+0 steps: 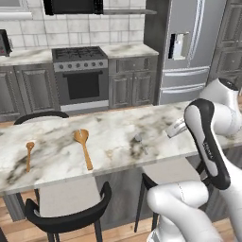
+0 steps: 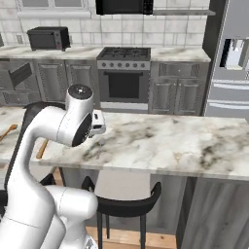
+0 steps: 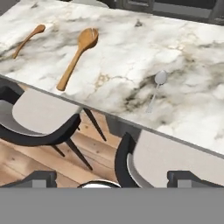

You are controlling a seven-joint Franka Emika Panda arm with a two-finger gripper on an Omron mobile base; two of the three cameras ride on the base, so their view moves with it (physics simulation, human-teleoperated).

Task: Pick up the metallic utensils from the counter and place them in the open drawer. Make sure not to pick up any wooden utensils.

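1. A small wooden spoon [image 1: 29, 153] lies far left on the tabletop [image 1: 118, 127], handle toward the near edge; the hand view shows it [image 3: 28, 39] at upper left.
2. Just right of it lies a large wooden spoon [image 1: 83, 147], bowl toward the far side and handle angled to the near edge. In the hand view [image 3: 76, 57] its handle tip stops just short of that edge.
3. Well right of both wooden spoons, a grey metal spoon [image 3: 156, 89] lies on a dark vein of the marble, bowl toward the far side, thin handle pointing to the near edge. From the left base it is a small grey shape [image 1: 140, 140] near the tabletop's middle.
4. The end effector [image 1: 175, 128] hangs above the tabletop, right of the metal spoon and clear of it; nothing is between its fingers. In the hand view the fingertips [image 3: 37, 177] sit wide apart at the bottom, so it is spread open. There the metal spoon lies ahead, right of centre.
5. Two black chairs [image 3: 43, 124] stand under the near edge of the tabletop.
6. Beyond, a stove [image 1: 80, 75] sits among grey cabinets, with a fridge [image 1: 194, 47] to the right.
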